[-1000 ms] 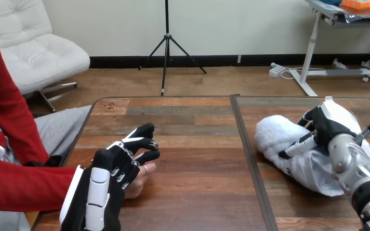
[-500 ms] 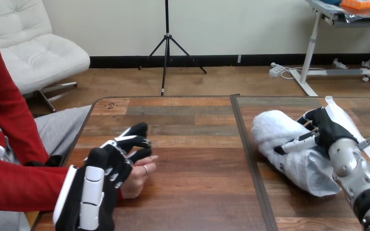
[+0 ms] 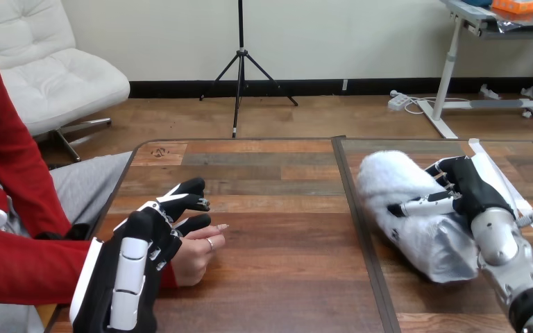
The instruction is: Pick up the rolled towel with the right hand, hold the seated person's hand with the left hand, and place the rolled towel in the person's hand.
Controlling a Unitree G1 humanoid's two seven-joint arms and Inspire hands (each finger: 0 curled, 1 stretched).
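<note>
Gripping the rolled towel (image 3: 397, 182): right hand (image 3: 473, 189), fingers behind it, thumb over the near side, towel wedged between them. Left hand (image 3: 137, 258): fingers loosely spread, not closed, lying over the person's hand (image 3: 196, 257), whose fingertips show just beneath them.

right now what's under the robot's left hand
The person's hand, resting on the table, lies under the left hand. The person's fingertips stick out; the rest is mostly in view.

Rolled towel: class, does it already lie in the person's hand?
No, the rolled towel sits at the right of the table, with the right robot hand curled on it, apart from the person's hand.
</note>
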